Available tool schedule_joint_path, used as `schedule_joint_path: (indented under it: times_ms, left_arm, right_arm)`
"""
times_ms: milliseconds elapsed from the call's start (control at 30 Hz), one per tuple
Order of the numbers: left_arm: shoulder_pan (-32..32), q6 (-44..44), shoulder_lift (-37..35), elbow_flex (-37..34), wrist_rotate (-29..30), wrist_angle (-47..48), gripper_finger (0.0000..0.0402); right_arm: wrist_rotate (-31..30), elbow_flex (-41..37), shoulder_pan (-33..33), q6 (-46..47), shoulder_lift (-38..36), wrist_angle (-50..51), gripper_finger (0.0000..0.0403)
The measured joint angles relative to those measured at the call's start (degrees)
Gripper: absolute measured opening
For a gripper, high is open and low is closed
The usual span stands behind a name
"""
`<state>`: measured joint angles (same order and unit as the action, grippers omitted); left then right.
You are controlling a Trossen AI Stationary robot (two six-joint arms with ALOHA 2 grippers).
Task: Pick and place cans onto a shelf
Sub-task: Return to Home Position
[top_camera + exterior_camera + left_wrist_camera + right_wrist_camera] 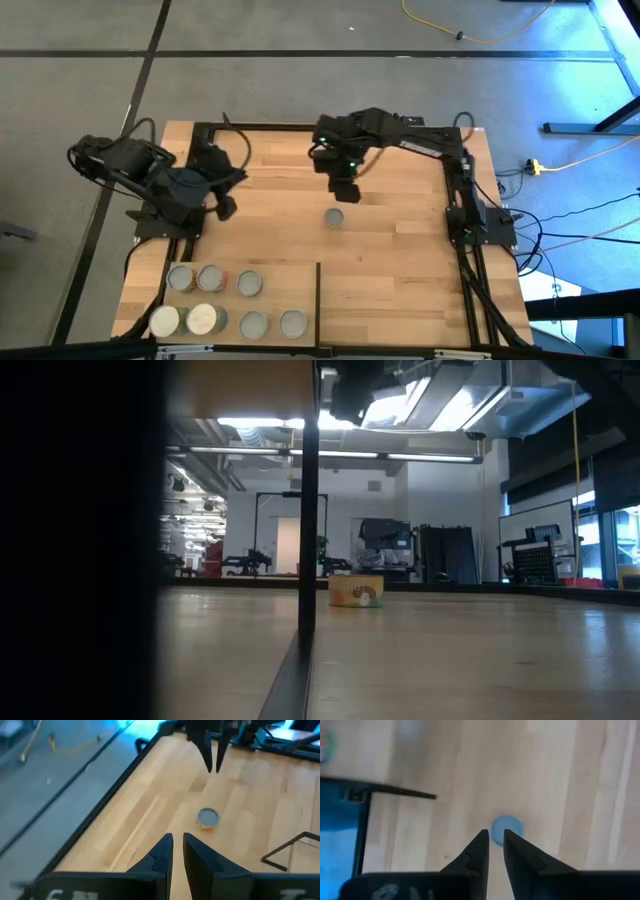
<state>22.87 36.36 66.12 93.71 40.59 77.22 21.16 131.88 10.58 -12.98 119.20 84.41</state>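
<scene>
Can [334,217] upright, lid up, on my worktop [400,250] beyond the shelf [285,290].
Right gripper [340,193], left gripper [226,208] farther beyond: jaws narrow, empty.

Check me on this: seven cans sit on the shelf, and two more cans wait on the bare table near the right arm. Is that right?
Not quite. Only one can waits on the bare table near the right arm, as the high view shows. The seven cans on the shelf are right.
</scene>
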Motion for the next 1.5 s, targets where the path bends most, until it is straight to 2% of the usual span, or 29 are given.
schedule_joint_path:
  times_ms: [100,300,567,667,800,900,967,1133,1300,1367,1500]
  left_arm:
    - [-0.74,-6.22,1.40,-2.81,0.53,-8.07,0.0037]
    - [-3.34,-9.97,5.43,-6.77,-0.40,-17.98,0.0037]
    - [-8.33,-9.86,14.20,-7.32,-10.09,-28.29,0.0037]
    - [-10.47,-9.88,17.23,-7.32,-13.92,-32.20,0.0035]
    - [-13.13,-9.90,21.25,-7.34,-20.56,-33.27,0.0038]
    - [-14.52,-9.97,23.79,-7.36,-22.19,-33.92,0.0036]
    - [-15.18,-9.99,24.87,-7.38,-22.24,-33.53,0.0035]
    - [-16.16,-10.05,26.01,-7.25,-22.67,-33.41,0.0035]
    - [-16.85,-13.00,25.97,-7.30,-26.56,-33.35,0.0035]
    - [-17.26,-14.40,25.91,-7.30,-30.15,-32.77,0.0035]
    - [-17.53,-17.24,25.91,-7.30,-34.37,-32.70,0.0035]
  right_arm:
    - [1.07,-0.08,-0.76,-3.13,-4.03,1.83,0.0060]
    - [1.35,-0.14,-0.51,-5.37,-13.25,5.58,0.0060]
    - [1.02,-0.12,0.19,-5.27,-26.07,5.68,0.0060]
    - [-2.78,-1.12,0.31,-5.28,-29.39,5.54,0.0060]
    - [-15.14,-6.89,0.95,-5.16,-34.34,5.56,0.0060]
    - [-22.27,-12.70,1.59,-3.21,-38.07,5.75,0.0060]
    - [-23.49,-16.57,2.09,-1.91,-40.06,5.61,0.0060]
    - [-23.67,-28.11,2.78,3.88,-42.55,5.61,0.0060]
    - [-22.08,-39.01,2.31,2.92,-42.82,1.82,0.0061]
    - [-18.72,-43.90,2.14,0.26,-42.80,-2.23,0.0061]
    - [-7.49,-53.74,0.77,-9.22,-42.78,-13.16,0.0060]
